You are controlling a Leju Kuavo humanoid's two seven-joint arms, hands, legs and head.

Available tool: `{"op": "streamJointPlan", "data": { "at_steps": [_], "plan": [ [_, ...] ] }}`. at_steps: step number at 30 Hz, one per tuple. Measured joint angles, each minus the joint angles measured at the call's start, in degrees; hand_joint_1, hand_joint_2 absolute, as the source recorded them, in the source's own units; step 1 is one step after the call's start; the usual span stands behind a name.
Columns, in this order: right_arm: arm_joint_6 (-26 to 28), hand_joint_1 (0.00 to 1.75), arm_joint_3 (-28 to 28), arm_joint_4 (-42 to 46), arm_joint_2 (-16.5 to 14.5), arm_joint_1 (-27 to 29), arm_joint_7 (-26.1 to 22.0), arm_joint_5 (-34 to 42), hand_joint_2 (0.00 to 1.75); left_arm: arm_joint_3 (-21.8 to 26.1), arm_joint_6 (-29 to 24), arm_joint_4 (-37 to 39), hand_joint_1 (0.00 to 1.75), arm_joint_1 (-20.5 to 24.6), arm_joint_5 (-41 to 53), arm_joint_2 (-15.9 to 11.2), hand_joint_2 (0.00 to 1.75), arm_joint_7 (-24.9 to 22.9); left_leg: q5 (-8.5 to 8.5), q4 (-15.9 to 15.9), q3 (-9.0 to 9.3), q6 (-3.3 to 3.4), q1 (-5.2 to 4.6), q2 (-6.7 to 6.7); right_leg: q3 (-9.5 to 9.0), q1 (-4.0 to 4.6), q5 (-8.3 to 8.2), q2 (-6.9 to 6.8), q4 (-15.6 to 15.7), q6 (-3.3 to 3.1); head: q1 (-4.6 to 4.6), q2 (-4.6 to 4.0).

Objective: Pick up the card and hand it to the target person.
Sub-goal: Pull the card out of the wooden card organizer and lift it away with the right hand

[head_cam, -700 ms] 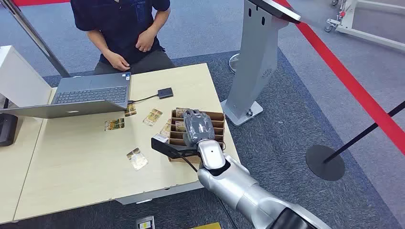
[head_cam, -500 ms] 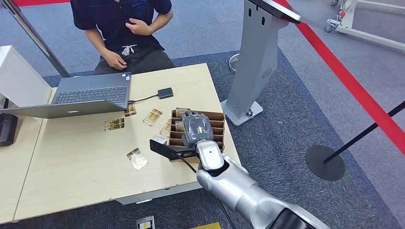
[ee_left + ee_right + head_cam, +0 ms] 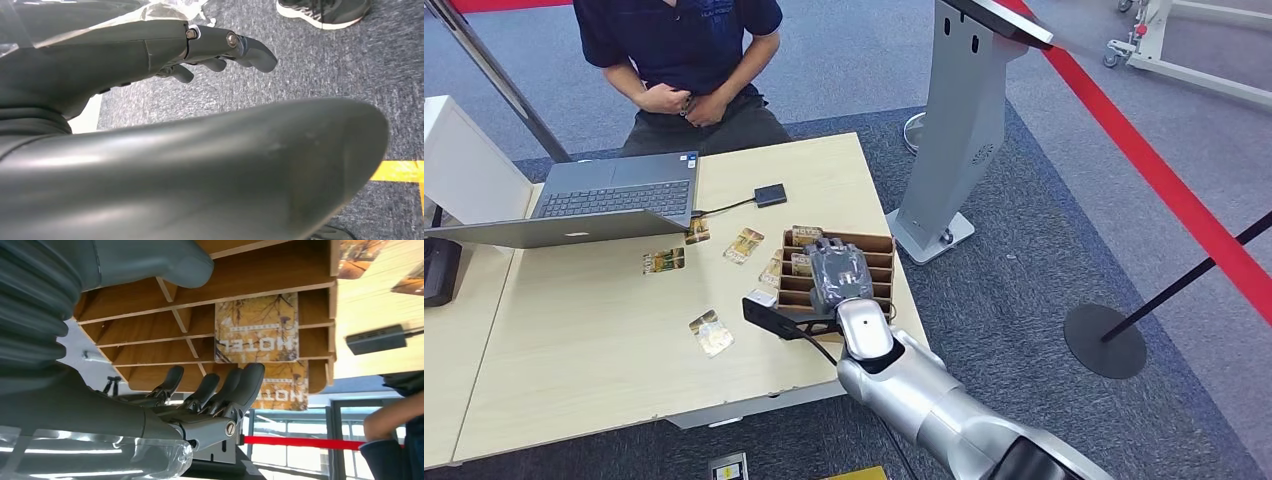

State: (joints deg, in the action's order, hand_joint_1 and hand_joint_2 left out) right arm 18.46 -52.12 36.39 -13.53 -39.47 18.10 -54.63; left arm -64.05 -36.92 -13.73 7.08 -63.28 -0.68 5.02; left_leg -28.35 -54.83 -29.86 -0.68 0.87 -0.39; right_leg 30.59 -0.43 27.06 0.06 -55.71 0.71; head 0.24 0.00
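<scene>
Robot hand [image 3: 837, 272], my right, fingers spread, holding nothing, hovers over rack [image 3: 879, 262]; card [image 3: 256, 329] just beyond fingertips [image 3: 248, 376], upright in slot.

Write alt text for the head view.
The robot's right hand hovers over a slotted wooden box of cards at the edge of a table. Loose cards and a laptop lie nearby; a person sits opposite.
</scene>
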Motion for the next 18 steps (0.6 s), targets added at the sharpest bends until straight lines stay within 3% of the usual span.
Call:
{"op": "streamJointPlan", "data": {
  "at_steps": [6, 18],
  "plan": [
    [-0.3, 0.52, 0.0, -0.4, 0.1, -0.4, 0.6, 0.0, 1.75, -0.1, 0.1, 0.0, 0.0, 0.0, 0.5, 0.0, 0.0, -0.1, 0.0, 0.0, 0.0, 0.0, 0.0, 0.0, 0.0, 0.0, 0.0, 0.0, 0.0, 0.0, 0.0, 0.0],
    [-0.8, 0.61, 0.1, -0.3, 0.2, -0.7, 0.8, -0.8, 1.75, -0.1, -0.1, 0.0, 0.0, 0.0, 0.3, 0.0, 0.0, -0.2, 0.0, 0.0, -0.01, 0.0, 0.0, 0.0, 0.0, 0.0, 0.0, 0.0, 0.0, 0.0, 0.0, 0.0]
  ]
}}
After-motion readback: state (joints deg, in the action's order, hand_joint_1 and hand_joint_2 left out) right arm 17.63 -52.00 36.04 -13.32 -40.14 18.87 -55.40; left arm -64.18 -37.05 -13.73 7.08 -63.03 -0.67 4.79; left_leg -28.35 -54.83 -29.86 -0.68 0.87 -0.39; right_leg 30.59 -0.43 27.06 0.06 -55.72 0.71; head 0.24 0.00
